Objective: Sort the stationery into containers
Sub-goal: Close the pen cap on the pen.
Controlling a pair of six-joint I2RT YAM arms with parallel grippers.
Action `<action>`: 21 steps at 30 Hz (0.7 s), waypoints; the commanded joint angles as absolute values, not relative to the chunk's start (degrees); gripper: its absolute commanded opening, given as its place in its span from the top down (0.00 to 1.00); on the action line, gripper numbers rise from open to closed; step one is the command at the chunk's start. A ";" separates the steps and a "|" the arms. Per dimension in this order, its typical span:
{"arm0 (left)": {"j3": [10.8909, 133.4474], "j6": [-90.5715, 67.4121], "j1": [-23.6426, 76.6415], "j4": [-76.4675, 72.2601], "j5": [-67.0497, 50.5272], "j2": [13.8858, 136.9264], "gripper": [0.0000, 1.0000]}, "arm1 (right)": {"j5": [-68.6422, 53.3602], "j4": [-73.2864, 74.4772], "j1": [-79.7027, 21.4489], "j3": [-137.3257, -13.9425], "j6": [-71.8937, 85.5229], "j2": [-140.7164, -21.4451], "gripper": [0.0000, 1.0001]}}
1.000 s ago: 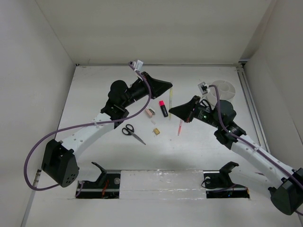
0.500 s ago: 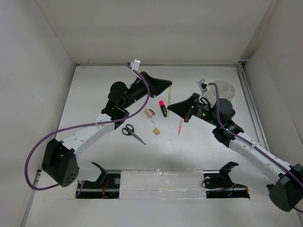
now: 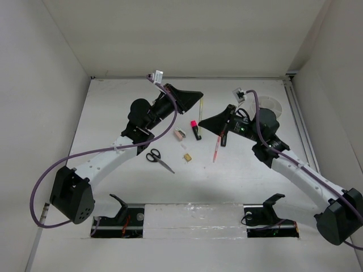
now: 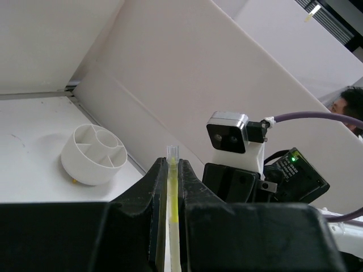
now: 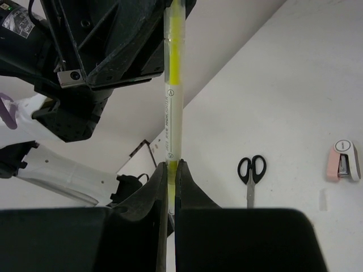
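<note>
My left gripper (image 3: 197, 97) is shut on the top end of the thin yellow pen (image 3: 202, 106) and holds it above the table. My right gripper (image 3: 205, 122) is shut on the pen's other end. The left wrist view shows the pen (image 4: 172, 192) in the left gripper (image 4: 172, 164). The right wrist view shows it (image 5: 172, 102) between the right gripper (image 5: 172, 164) and the left one above. On the table lie the scissors (image 3: 159, 159), pink-cap marker (image 3: 195, 129), pinkish stapler (image 3: 179, 134), tan piece (image 3: 186, 157) and pink pen (image 3: 216, 150). The white bowl (image 3: 271, 105) is at the back right. The cup is hidden.
White walls close in the table on the left, back and right. The right arm's wrist (image 3: 255, 127) hangs in front of the bowl. The bowl (image 4: 93, 154) has inner dividers. The scissors (image 5: 250, 173) and stapler (image 5: 343, 160) lie below the right gripper.
The right gripper is still at the lower end of the yellow pen held by the left gripper. The left gripper has shifted slightly back.
</note>
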State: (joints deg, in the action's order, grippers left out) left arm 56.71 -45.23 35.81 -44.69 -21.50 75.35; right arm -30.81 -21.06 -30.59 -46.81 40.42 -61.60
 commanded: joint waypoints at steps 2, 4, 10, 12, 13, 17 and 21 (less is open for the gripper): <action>52.30 -43.33 37.62 -39.98 -28.21 76.29 1.00 | -29.27 -36.39 -27.52 -54.14 44.11 -61.44 1.00; 52.29 -43.33 37.62 -41.30 -28.21 76.29 1.00 | -31.20 -36.39 -26.72 -55.54 45.61 -62.14 1.00; 51.06 -43.33 37.62 -43.76 -29.36 77.87 1.00 | -32.43 -36.91 -26.10 -57.83 48.16 -62.14 1.00; 50.54 -43.33 37.62 -43.77 -29.36 77.87 1.00 | -32.43 -36.91 -26.10 -57.83 48.16 -62.14 1.00; 50.54 -43.33 37.62 -43.77 -29.88 77.87 1.00 | -32.43 -36.91 -26.10 -58.35 48.16 -62.14 1.00; 50.54 -43.33 37.62 -44.30 -30.41 77.87 1.00 | -31.82 -36.91 -26.10 -58.36 47.55 -63.19 1.00; 50.54 -43.33 37.62 -44.82 -31.03 77.34 1.00 | -31.82 -36.91 -25.58 -58.36 46.93 -63.81 1.00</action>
State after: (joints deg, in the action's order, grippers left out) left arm 53.95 -44.62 35.79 -52.69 -19.94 76.12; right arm -38.81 -20.60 -27.86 -51.05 47.94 -64.99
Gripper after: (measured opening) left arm 0.032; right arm 0.059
